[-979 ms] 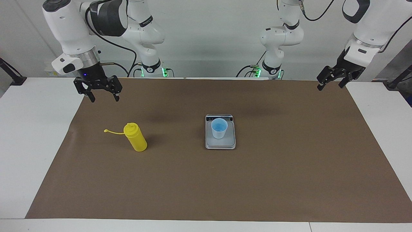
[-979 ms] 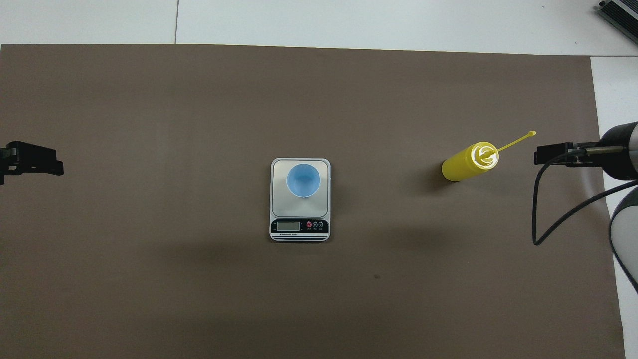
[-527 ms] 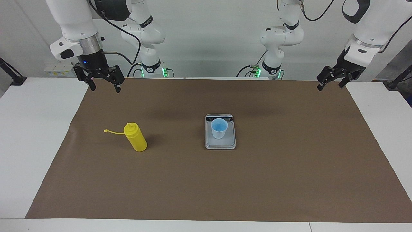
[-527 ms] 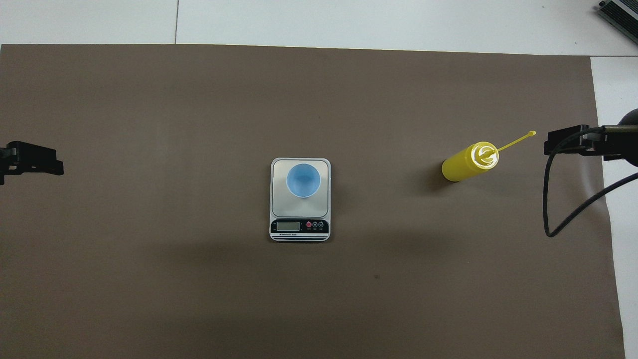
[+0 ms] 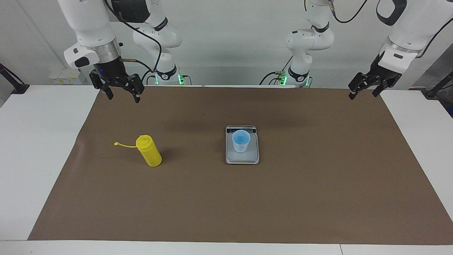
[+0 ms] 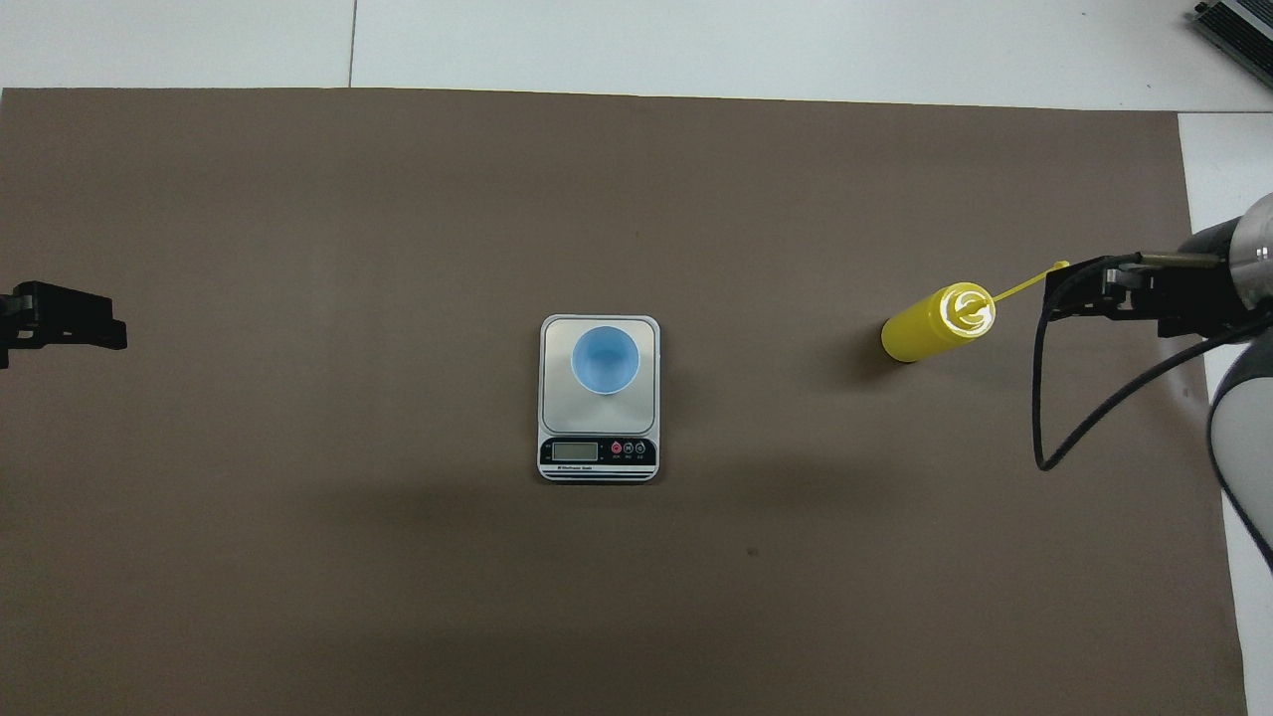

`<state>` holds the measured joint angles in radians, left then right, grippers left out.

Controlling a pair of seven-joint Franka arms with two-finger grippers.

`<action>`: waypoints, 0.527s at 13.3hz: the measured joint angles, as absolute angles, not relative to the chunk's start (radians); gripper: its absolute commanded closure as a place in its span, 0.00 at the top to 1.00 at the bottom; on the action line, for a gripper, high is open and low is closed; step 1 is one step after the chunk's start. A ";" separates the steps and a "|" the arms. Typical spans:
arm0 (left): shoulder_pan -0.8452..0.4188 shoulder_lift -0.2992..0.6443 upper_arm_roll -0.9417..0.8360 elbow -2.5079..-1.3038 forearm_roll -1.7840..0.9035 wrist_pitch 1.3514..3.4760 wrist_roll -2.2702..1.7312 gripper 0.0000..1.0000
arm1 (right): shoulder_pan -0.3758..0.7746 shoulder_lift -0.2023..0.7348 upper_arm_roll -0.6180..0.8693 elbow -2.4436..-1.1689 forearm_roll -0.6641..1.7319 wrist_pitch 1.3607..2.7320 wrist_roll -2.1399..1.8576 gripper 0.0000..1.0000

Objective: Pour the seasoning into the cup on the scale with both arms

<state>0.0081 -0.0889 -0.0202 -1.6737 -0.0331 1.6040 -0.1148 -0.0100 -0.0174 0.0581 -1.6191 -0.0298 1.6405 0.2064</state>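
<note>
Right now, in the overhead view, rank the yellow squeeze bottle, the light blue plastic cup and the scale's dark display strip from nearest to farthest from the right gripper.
From the right gripper, open at its own arm's end of the brown mat:
1. Yellow squeeze bottle, closest, beside the gripper.
2. Light blue plastic cup, mid-table, on the scale.
3. Dark display strip, about as far as the cup; too close to call.

Bright even light, soft shadows, sharp

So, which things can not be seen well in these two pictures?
- Scale display: digits too small in the overhead view; too small in the facing view too.
- Cup contents: only a blue inside shows; empty or not, cannot tell.
- Left gripper: cut off by the overhead view's edge.
- Bottle fill level: its yellow wall hides it.
</note>
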 measured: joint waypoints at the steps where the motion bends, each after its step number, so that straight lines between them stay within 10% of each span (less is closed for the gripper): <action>1: 0.008 -0.089 -0.020 -1.674 -0.033 1.604 -0.115 1.00 | -0.010 -0.022 0.058 -1.635 -0.030 1.652 0.206 1.00; 7: 0.008 -0.089 -0.020 -1.674 -0.033 1.604 -0.115 1.00 | -0.010 -0.035 0.058 -1.658 -0.030 1.668 0.206 1.00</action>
<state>0.0081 -0.0889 -0.0202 -1.6737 -0.0331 1.6040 -0.1148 -0.0101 -0.0346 0.0580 -1.6583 -0.0300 1.6681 0.2064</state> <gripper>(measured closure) 0.000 0.000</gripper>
